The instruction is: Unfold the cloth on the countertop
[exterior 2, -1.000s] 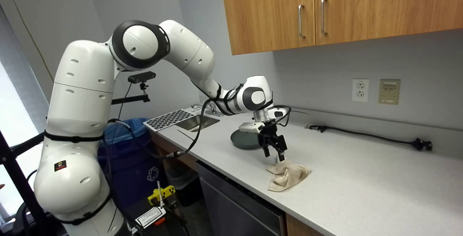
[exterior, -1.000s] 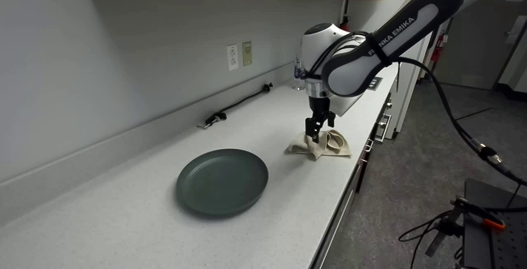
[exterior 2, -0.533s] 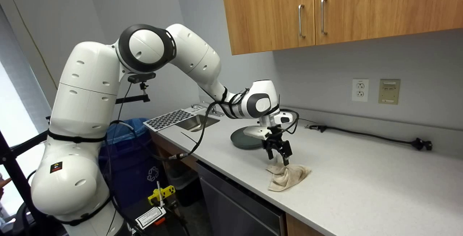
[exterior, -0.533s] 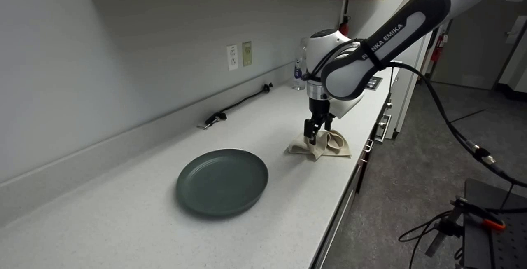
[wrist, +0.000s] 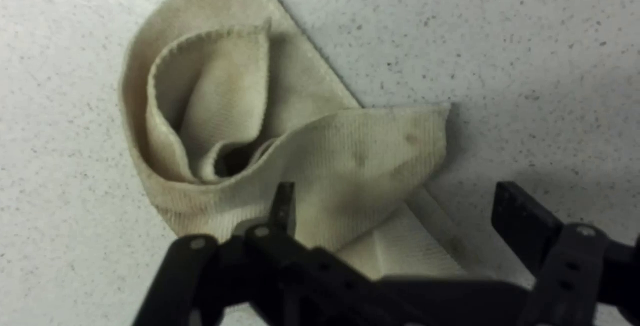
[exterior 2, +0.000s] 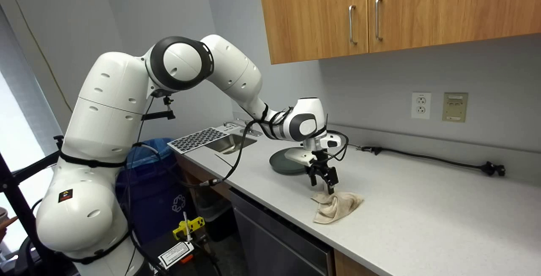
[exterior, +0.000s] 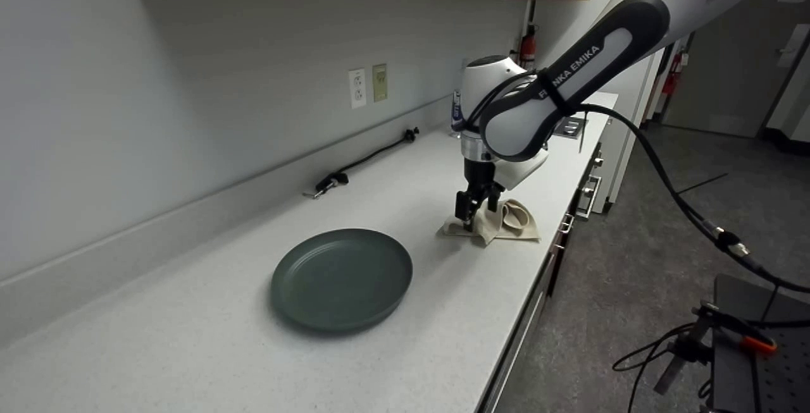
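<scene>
Lying beneath the gripper: one cloth, beige, blotched darker, one corner curled into a loop, a broad flap folded across it. Gripper: released, fingers spread wide; in the wrist view one stands over the flap, its mate over bare surface just beside the fabric. Contact of fingertips with cloth: cannot tell. Support: one countertop, white, finely speckled; cloth near its front edge.

One plate, round, dark green, flat on the countertop, near the cloth but apart from it; partly hidden by the robot arm in an exterior view. One black cable-like object, fittings at its ends, lying along the backsplash, well apart from the cloth. Wall fittings: one white outlet, one beige faceplate. Overhead: wooden cabinets, doors closed. In the way: gripper parts, covering some of the cloth in the wrist view.

Containers: one bottle, labelled, upright, partly behind the arm; contents indistinct. One steel sink, set into the countertop beside a black-and-white patterned panel; contents too small to tell. One blue bin, recycling mark on its side, lined with a lighter bag; one dark bin just beside it; insides hidden.
</scene>
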